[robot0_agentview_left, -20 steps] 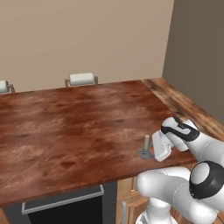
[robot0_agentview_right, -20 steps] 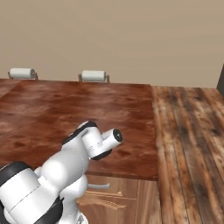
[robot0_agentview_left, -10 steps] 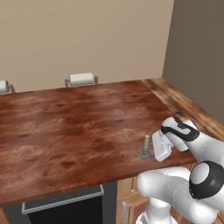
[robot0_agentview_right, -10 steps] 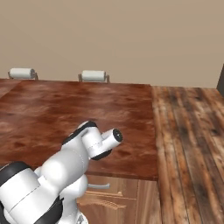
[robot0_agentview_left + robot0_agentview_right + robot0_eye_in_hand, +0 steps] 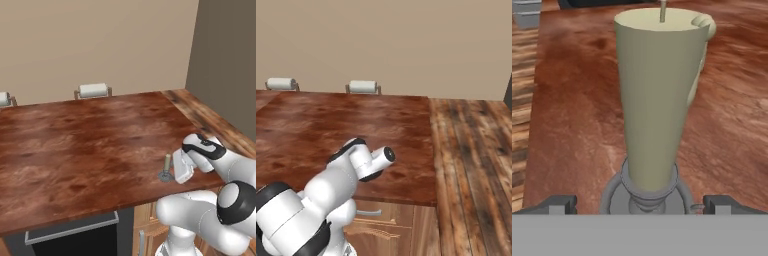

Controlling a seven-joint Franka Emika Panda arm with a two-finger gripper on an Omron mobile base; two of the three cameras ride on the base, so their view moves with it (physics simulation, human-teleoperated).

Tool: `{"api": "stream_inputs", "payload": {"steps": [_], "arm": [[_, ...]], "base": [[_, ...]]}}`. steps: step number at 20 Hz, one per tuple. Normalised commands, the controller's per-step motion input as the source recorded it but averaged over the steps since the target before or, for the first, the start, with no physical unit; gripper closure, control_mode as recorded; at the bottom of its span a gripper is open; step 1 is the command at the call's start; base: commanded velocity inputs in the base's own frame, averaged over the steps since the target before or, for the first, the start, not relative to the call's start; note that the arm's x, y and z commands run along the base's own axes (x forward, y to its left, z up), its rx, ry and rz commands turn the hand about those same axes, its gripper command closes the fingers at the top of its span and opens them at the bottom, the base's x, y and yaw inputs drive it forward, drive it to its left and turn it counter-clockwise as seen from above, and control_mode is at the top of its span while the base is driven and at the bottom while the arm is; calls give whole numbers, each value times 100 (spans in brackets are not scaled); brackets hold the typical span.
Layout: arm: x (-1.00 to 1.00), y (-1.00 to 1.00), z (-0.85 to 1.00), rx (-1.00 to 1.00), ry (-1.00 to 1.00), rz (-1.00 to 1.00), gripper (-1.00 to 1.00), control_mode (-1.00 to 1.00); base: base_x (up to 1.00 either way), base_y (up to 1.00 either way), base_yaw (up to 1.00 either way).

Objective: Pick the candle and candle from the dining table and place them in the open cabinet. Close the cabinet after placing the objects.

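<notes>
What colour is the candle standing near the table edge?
Pale beige candle on a grey round base; clearest in the hand view.

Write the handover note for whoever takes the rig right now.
Gripper: open, low over the table, a fingertip on each side of the beige candle, not closed on it.
Beige candle: upright on its grey base near the table's front right edge.
Done: nothing picked yet, judging by this candle on the table.
Left: close on this candle, lift it, put it in the cabinet; find and move the other candle; shut the cabinet.
</notes>
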Motion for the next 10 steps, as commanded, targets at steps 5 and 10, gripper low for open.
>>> {"api": "stream_inputs", "payload": {"steps": [5, 10], "arm": [[14, 0, 0, 0, 0, 0, -100, -100], [5, 0, 0, 0, 0, 0, -100, -100]], "base": [[0, 0, 0], [0, 0, 0]]}}
